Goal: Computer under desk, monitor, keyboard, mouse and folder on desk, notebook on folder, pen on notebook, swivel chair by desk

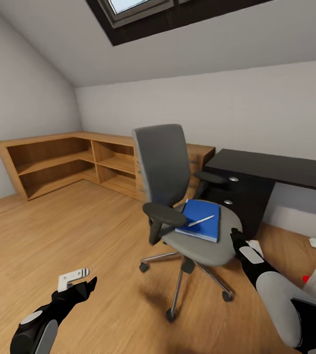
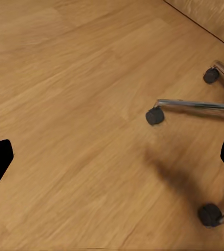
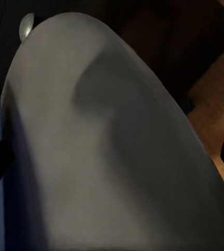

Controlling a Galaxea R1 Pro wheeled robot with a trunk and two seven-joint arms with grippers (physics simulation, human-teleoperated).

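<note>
Folder [image 1: 200, 219], bright blue, lies flat on the seat of the swivel chair [image 1: 177, 196], with the pen [image 1: 200, 221] resting across it, so moving it is not yet done. The chair stands near the black desk [image 1: 275, 167], whose visible surface at two o'clock carries none of the task's things. The right pincer [image 1: 236, 237] sits at the seat's edge at four o'clock from the folder; whether it grips I cannot tell. The left pincer [image 1: 85, 285] hangs spread and empty over the floor [image 2: 80, 104]. Wooden shelving [image 1: 64, 162] lines the far wall at ten o'clock; the armrests flank the folder.
</note>
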